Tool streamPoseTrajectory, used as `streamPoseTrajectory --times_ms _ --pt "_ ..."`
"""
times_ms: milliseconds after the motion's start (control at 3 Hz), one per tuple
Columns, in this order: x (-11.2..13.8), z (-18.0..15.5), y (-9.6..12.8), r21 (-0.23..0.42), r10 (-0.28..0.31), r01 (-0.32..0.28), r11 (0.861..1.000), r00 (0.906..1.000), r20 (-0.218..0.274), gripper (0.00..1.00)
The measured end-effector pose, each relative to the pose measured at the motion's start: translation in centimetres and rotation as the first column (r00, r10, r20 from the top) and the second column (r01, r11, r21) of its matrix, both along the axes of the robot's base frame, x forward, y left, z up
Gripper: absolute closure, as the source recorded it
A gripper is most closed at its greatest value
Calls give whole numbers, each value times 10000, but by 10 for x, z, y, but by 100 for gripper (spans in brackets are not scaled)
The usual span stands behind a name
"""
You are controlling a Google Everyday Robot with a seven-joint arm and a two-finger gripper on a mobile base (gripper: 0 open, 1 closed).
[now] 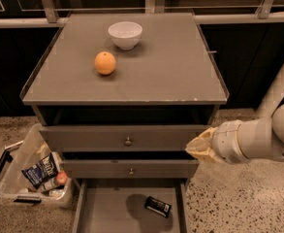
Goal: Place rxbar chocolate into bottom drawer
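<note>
Tool: we see the tool (pixel 197 148) to the right of the cabinet, level with the top drawer's front and just beside its right end, pointing left; whether it is open or closed we cannot tell
Arm: a thick white arm (pixel 258 137) comes in from the right edge; the tool sits at its left end
Rxbar chocolate: we find the rxbar chocolate (pixel 158 206) lying flat on the floor of the bottom drawer (pixel 107 212), right of the middle and slightly askew; it is well below the tool and apart from it
Bottom drawer: pulled out toward us, its grey floor in plain view; a dark shadow lies just left of the bar
Upper drawers: the top drawer (pixel 83 139) and the middle drawer (pixel 93 169) each carry a small round knob at the centre; neither is drawn out as far as the bottom one
Worktop: the grey worktop (pixel 175 67) bears an orange (pixel 105 63) and a white bowl (pixel 125 34); the bowl stands behind the orange and a little to its right; the two are apart
Floor: left of the cabinet we see a clear plastic bin (pixel 10 186) on the speckled floor; a blue-white snack bag (pixel 40 169) lies in it among other packets
</note>
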State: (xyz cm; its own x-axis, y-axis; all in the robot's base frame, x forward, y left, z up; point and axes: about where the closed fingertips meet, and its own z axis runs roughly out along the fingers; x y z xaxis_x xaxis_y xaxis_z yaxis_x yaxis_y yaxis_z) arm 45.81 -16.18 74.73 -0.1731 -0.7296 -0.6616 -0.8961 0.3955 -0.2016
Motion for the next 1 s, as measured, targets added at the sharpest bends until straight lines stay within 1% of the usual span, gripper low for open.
streamPoseTrajectory --times_ms 333,667,1000 --pt "0 0 0 0 0 0 10000 10000 0 11" --pt "0 0 0 -1 1 -1 10000 10000 0 0" --pt "0 0 0 -1 1 -1 10000 10000 0 0"
